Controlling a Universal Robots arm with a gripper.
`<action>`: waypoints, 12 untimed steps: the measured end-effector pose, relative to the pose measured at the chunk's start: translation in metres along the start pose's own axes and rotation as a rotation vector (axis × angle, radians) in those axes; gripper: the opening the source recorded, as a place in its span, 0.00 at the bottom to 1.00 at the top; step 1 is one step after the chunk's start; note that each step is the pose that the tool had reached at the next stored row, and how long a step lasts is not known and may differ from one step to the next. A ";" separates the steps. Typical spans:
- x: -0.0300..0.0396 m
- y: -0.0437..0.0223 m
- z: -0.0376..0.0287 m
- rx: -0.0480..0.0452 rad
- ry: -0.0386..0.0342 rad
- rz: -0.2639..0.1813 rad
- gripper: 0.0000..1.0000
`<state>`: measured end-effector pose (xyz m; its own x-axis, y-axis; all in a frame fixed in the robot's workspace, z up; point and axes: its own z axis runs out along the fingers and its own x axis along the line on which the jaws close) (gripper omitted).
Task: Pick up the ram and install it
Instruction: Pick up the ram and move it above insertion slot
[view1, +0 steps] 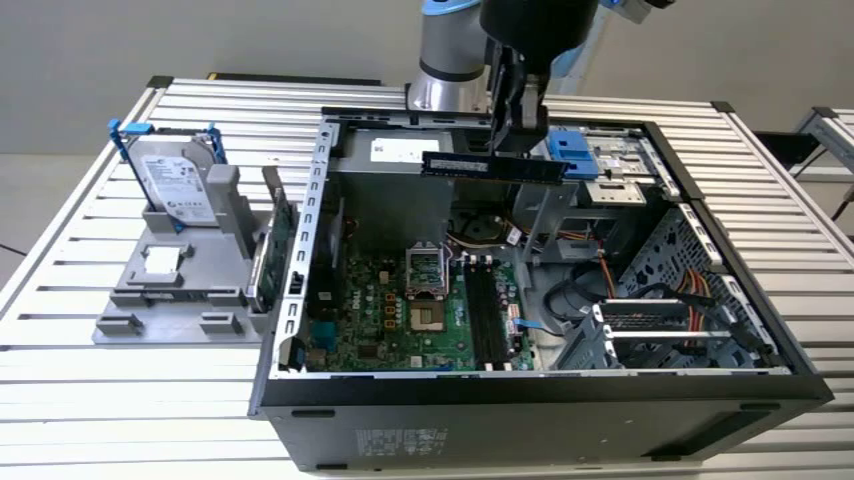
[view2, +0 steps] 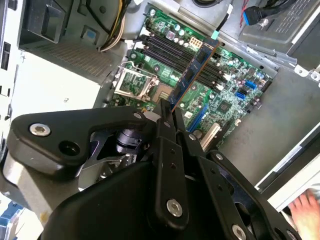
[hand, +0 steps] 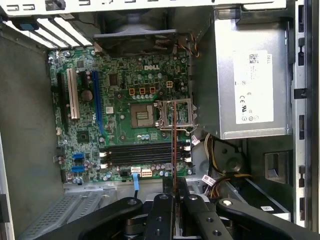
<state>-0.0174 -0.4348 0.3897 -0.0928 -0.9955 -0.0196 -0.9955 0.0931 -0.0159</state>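
While the claw hangs from the arm over the open computer case, its two fingers are drawn narrow and clamped on the ram, gripping the strip by its upper long edge near mid-length. In the exterior view the ram is held clear of all parts, long edge level, at twelve o'clock of the case opening and just beside a blue latch at its three o'clock end. In both wrist views the ram runs straight out from between the fingertips of the claw; in the first wrist view it shows edge-on as a thin line leaving the claw and crossing over the row of dark slots. The green main board lies on the case floor at seven o'clock from the claw in the exterior view, with the slots at six o'clock and the square chip socket between them and the case wall. A grey power box sits beside the board. Outside the case, toward the exterior view's left, a green card stands on edge, and at nine o'clock from the claw a hard drive in a blue frame stands in a grey holder on the slatted table. A person's hand shows near the case rim.
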 end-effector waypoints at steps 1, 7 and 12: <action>0.0000 0.0000 0.0000 0.0001 0.0001 0.007 0.00; 0.0000 0.0000 0.0000 0.0012 0.0009 0.061 0.00; 0.0001 -0.0001 0.0000 0.0017 0.0014 0.086 0.00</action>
<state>-0.0173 -0.4349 0.3897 -0.1775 -0.9839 -0.0195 -0.9839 0.1778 -0.0159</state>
